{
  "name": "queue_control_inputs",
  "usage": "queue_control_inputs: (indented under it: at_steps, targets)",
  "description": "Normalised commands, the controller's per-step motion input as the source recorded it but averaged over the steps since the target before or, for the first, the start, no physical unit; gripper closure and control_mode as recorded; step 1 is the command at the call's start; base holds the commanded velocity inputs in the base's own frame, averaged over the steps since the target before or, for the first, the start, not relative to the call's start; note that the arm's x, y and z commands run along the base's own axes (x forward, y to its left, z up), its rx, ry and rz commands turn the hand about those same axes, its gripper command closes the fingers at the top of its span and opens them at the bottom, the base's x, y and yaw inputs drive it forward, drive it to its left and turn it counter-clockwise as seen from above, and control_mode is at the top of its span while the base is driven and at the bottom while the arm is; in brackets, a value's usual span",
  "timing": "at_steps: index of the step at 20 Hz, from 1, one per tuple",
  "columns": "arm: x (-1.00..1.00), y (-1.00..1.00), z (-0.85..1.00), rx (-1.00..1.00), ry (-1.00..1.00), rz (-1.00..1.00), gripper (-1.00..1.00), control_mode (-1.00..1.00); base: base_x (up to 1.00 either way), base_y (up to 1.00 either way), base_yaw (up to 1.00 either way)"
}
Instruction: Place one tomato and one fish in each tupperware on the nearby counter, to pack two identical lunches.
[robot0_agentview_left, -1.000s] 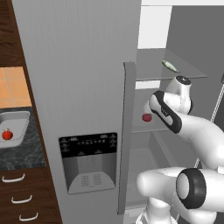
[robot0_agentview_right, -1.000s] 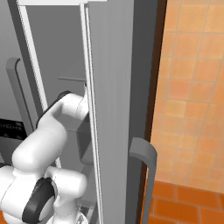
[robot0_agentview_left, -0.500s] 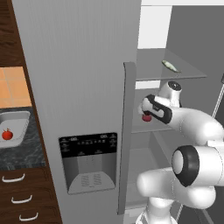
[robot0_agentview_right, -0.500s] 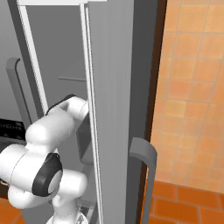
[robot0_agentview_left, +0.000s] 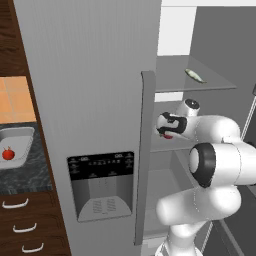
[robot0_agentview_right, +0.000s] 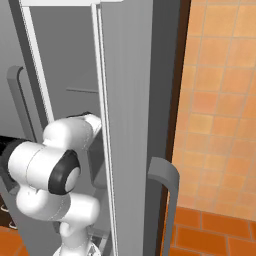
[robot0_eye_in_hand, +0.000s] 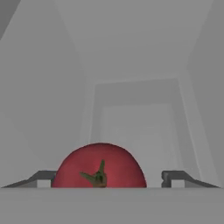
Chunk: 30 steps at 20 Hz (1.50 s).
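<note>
The big grey fridge (robot0_agentview_left: 95, 100) stands with its right door open, and the white arm (robot0_agentview_left: 215, 160) reaches inside it, above the middle glass shelf (robot0_agentview_left: 165, 144). To the left of the fridge there is the speckled worktop (robot0_agentview_left: 25, 177), with dark wood drawers under it. On this worktop stands a white tupperware (robot0_agentview_left: 15, 146) that already holds one tomato (robot0_agentview_left: 8, 153). On the upper glass shelf (robot0_agentview_left: 200, 85) a slim silver fish (robot0_agentview_left: 195, 75) lies, well above the hand. The gripper (robot0_eye_in_hand: 103, 178) has its jaws one on each side of a second red tomato (robot0_eye_in_hand: 99, 166) on the middle shelf. The fingertips (robot0_eye_in_hand: 43, 177) stand just beside it. Whether they already press it I cannot tell.
</note>
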Motion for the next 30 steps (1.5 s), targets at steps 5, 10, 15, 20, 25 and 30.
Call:
queue_control_inputs:
  at_steps: [5,10,15,20,25,30]
  targets:
    - [0.06,0.00,-0.12,0.00,-0.01,0.00,1.00,-1.00,0.00,0.00,0.00]
    - [-0.54,-0.01,0.05,0.02,-0.05,-0.01,1.00,-1.00,0.00,0.00,0.00]
    - [-1.00,-0.12,0.66,0.07,-0.05,-0.09,1.00,-1.00,0.00,0.00,0.00]
    - [-1.00,-0.12,1.00,0.01,0.28,-0.19,1.00,-1.00,0.00,0.00,0.00]
    - [-1.00,-0.09,0.32,0.00,0.44,-0.14,1.00,-1.00,0.00,0.00,0.00]
    - [-0.80,0.09,0.00,0.00,0.09,0.02,1.00,1.00,-0.19,0.17,0.06]
